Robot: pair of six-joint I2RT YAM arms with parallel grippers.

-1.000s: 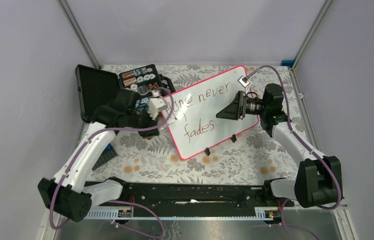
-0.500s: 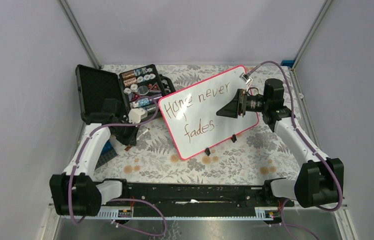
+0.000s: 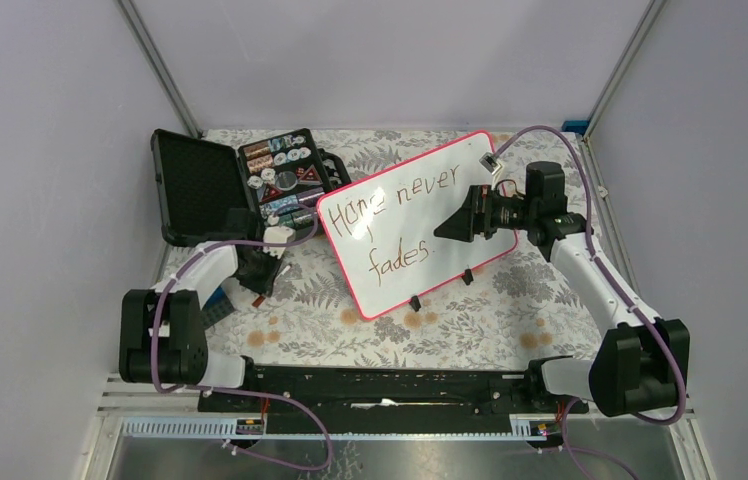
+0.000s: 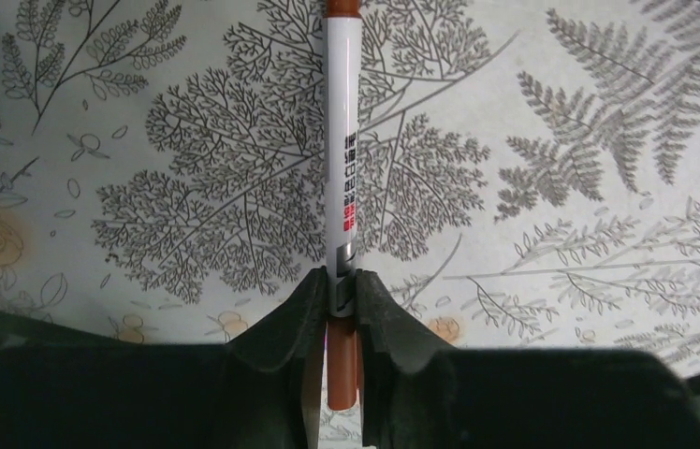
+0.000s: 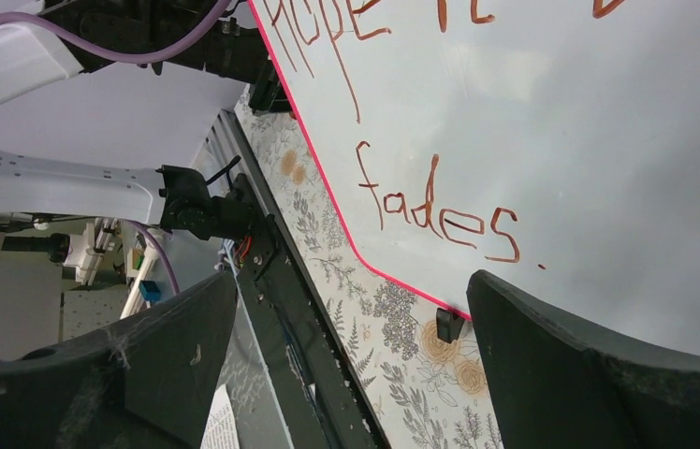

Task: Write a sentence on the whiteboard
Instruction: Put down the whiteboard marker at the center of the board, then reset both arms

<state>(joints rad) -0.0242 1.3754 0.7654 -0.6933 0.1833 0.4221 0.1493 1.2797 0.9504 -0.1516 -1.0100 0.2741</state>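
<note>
The whiteboard (image 3: 405, 240) lies at an angle mid-table, pink rim, two black clips on its near edge. The sentence (image 3: 390, 200) reads "Hope never fades." in brown, in two lines. My left gripper (image 3: 255, 283) is left of the board, low over the floral cloth, shut on a white marker with brown ends (image 4: 342, 159); the jaws (image 4: 342, 282) pinch it near its rear end. My right gripper (image 3: 450, 228) hovers open and empty over the board's right part. The right wrist view shows the board (image 5: 590, 140), "fades." (image 5: 435, 217) and the open gripper (image 5: 351, 281).
An open black case (image 3: 195, 180) with a tray of small parts (image 3: 285, 175) stands at the back left, close to the left gripper. A blue object (image 3: 215, 303) lies by the left arm. The black base rail (image 3: 380, 385) runs along the near edge.
My left arm has pulled back from the board's left end, moving left and down over the cloth with the marker. The right gripper has stayed over the board, open.
</note>
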